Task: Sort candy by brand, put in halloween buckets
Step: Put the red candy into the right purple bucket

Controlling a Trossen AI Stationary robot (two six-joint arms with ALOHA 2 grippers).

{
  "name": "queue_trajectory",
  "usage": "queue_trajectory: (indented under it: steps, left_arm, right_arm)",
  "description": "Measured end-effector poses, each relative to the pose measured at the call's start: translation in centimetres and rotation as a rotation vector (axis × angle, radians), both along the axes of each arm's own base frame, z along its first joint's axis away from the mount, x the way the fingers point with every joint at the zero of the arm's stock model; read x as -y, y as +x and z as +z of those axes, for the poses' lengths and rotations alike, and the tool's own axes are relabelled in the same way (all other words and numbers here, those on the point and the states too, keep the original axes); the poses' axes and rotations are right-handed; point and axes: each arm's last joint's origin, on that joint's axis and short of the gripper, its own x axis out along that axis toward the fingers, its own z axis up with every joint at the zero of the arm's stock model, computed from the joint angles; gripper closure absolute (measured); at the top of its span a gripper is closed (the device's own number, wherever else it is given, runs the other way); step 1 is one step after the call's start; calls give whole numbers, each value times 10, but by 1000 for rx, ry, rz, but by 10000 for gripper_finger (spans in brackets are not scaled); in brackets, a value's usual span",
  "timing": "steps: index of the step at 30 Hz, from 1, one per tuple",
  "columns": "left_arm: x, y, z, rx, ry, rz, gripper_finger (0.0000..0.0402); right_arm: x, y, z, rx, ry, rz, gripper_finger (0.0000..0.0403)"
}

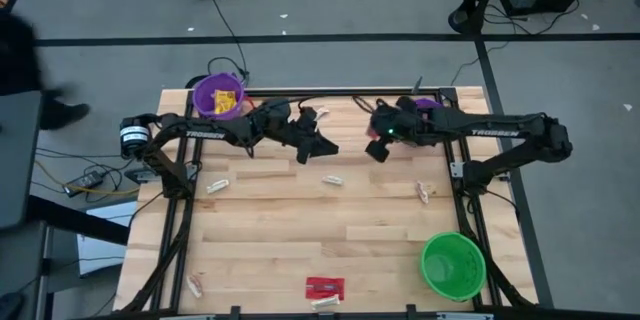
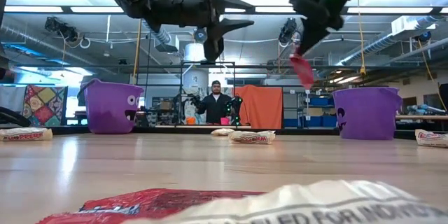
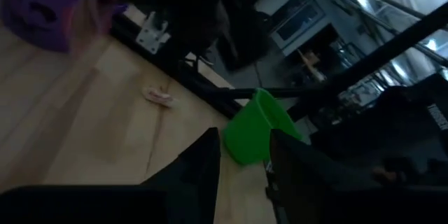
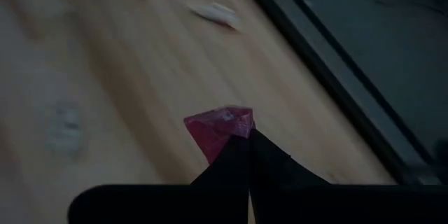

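Observation:
My right gripper hangs high over the table's far middle, shut on a pink-red candy. Close on its left, my left gripper stands open and holds nothing. One purple bucket, with yellow candy inside, stands at the far left corner. A second purple bucket stands at the far right, mostly hidden under my right arm in the high view. The green bucket stands near the right front corner. Loose wrapped candy lies flat on the wood, among them a red one. My right gripper pinches one end of the pink-red candy's wrapper between its two fingertips. The fingers slant down toward the table. The candy hangs below the fingertips, lifted well clear of the table.
Pale wrapped candies lie at the left, the middle, the right and the near left. A white wrapper lies at the near edge. A black frame runs around the table. A person stands in the room beyond.

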Motion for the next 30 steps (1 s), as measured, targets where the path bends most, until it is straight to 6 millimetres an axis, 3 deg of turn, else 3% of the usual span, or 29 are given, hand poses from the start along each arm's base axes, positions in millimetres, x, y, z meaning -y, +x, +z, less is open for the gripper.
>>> queue_trajectory:
  steps: [11,18,30]
  left_arm:
    - [-1,-1,-5,-49,10,24,271]
    - [-1,-1,-5,-50,14,48,271]
    - [-2,-2,-11,-116,5,103,271]
  right_arm:
    - [21,-53,4,-248,-84,-291,399]
    - [35,-66,3,-317,-69,-381,391]
    - [48,-73,1,-302,21,-441,269]
